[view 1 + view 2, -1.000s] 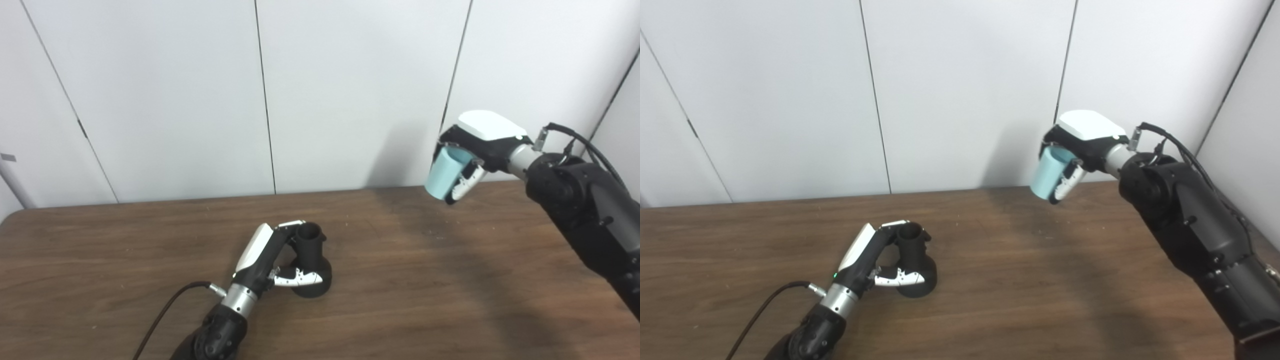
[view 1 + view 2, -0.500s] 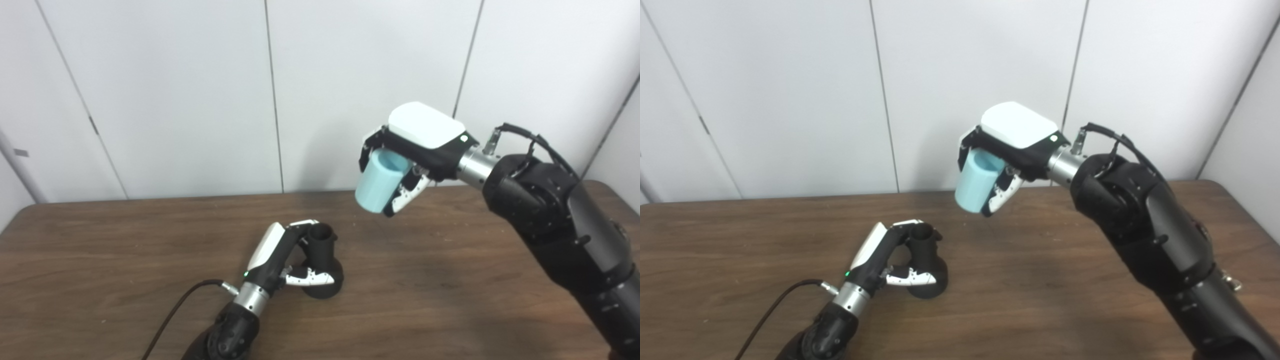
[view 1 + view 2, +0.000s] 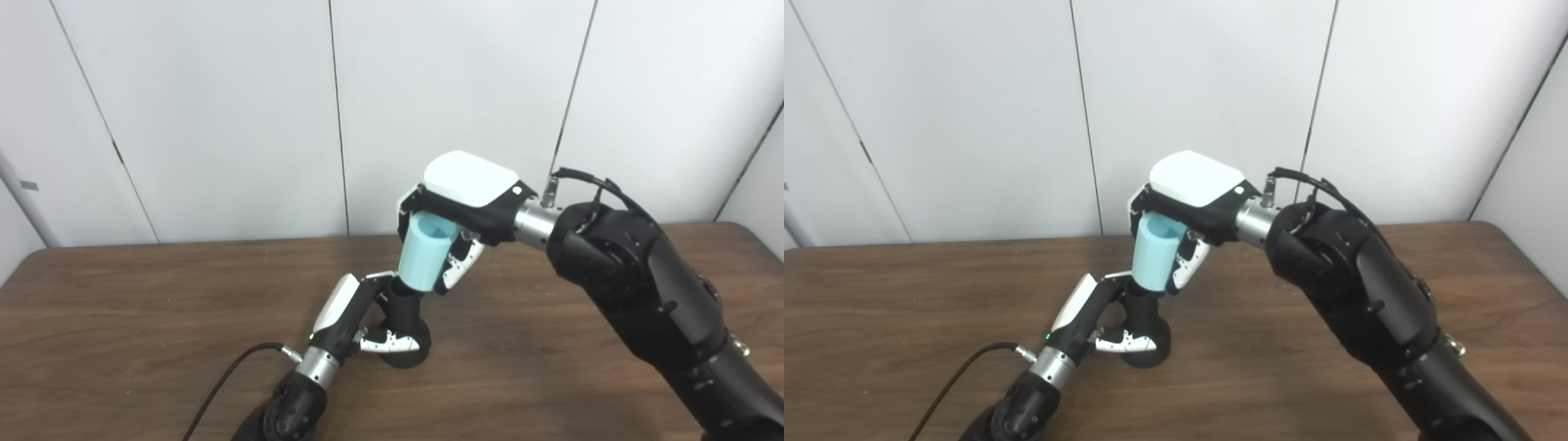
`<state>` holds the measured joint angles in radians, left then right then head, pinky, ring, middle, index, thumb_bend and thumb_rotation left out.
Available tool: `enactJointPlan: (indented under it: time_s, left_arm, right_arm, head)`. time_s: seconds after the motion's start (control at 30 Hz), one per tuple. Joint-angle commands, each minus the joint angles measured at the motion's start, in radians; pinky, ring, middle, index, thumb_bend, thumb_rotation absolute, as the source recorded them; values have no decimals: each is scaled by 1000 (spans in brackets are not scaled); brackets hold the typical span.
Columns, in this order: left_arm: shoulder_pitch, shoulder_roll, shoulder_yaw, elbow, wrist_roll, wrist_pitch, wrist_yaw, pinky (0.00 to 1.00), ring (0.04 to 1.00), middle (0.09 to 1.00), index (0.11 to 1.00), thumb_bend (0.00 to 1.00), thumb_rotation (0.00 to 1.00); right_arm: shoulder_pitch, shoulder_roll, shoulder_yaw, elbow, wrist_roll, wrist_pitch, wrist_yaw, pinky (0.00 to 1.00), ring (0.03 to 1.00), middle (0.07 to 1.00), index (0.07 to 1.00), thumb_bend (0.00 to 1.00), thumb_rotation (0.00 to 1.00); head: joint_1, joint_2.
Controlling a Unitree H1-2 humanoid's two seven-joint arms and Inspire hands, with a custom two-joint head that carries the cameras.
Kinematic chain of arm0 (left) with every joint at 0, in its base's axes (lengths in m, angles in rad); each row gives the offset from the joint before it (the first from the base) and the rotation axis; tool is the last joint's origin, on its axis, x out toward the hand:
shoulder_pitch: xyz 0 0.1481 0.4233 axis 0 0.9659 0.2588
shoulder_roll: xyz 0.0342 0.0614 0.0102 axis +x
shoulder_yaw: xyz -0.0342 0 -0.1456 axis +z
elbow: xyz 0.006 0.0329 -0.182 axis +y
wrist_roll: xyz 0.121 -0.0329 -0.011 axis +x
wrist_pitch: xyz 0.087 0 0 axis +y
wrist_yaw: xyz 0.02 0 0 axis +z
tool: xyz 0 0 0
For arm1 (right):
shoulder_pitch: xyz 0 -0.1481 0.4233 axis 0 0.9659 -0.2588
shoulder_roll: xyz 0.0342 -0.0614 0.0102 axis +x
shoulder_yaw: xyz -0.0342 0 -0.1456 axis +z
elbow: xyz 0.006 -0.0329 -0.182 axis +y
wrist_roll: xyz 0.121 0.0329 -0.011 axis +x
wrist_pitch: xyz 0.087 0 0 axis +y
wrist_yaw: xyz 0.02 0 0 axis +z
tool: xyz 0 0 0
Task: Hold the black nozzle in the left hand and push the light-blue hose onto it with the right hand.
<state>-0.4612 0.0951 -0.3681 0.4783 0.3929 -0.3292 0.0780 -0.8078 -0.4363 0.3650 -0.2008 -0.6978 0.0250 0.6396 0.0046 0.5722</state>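
My left robot hand [image 3: 358,321] is wrapped tight around the black nozzle [image 3: 404,324]. The nozzle sits on the brown worktop [image 3: 122,318] with its fat round bottom down and its thin neck pointing about straight up. My right robot hand [image 3: 456,236] is clamped around the light-blue hose [image 3: 425,257], a short, stubby tube.

The thing that matters most now is how the two line up. The hose sits right above the nozzle, at 12 o'clock from it. Its long way runs up and down, tipped a bit toward 1 o'clock, leaning more than the neck. The bottom end of the hose meets the top of the neck. I cannot tell if the neck is already a little way inside or only touching the rim. I think the push has to go straight down along the neck, toward 6 o'clock. If the tilt is off, the hose might catch on the rim, or the nozzle might tip in my left robot hand.

The worktop is dark wood with nothing else on it that I can see. Behind it, at 12 o'clock, is a plain white panel wall [image 3: 214,110].
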Motion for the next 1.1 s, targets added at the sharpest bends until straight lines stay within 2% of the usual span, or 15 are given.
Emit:
enactJointPlan:
  time_s: [0.0,0.27,0.6,0.73,0.9,1.07]
  left_arm:
    - [142,-11,-47,79,51,47,-24,388,476,519,491,511,79]
    - [141,-13,-46,72,48,45,-26,375,461,513,491,511,79]
    - [144,-14,-43,59,46,54,-29,358,449,506,491,511,79]
    - [145,-12,-41,54,44,58,-30,356,446,506,491,511,79]
    - [149,-11,-38,48,41,67,-34,350,440,505,491,511,79]
    - [151,-10,-39,44,43,70,-34,375,465,505,490,511,79]
  right_arm:
    - [-92,8,-5,-11,-15,-10,-2,244,340,417,499,529,0]
    - [-115,25,20,10,-35,-17,29,257,353,431,503,529,0]
    - [-93,33,17,8,-30,0,51,314,382,431,507,528,0]
    - [-85,33,18,9,-29,1,54,278,367,426,508,528,0]
    - [-83,31,19,18,-29,3,59,180,300,416,504,527,0]
    - [-84,25,16,21,-28,3,64,175,296,421,506,527,0]
  head:
    - [3,3]
    - [8,4]
    - [13,10]
    - [13,12]
    - [10,14]
    - [12,15]
